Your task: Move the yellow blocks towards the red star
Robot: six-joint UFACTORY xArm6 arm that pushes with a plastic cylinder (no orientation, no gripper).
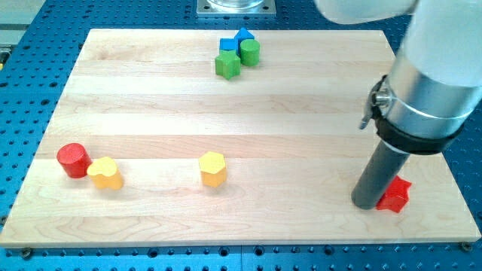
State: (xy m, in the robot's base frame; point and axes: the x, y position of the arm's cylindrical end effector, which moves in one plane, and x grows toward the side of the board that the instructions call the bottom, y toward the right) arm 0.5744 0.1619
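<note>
Blue metal with rows of little holes lies all around a pale wooden board (151, 113); the blocks sit on this board. Near the view's bottom right is the red star (395, 195); my tip (366, 205) rests on the board just beside it, on the star's left, so close that they look like they touch, though I cannot tell for sure. There is no claw on this arm, only the dark rod, so nothing can be open or closed and nothing is being held. The yellow blocks are both well apart from the star; the yellow six-sided block (213, 168) sits near the middle of the bottom part of the board; the yellow heart (105, 173) is far over on the view's left, touching the red round block (74, 160). Up at the view's top sit a green block (227, 65), a green round block (250, 52) and two blue blocks (235, 41), all bunched up. I think the job has hardly begun; both yellow blocks need a long push to the view's right, and my tip must first get around to their left side.
</note>
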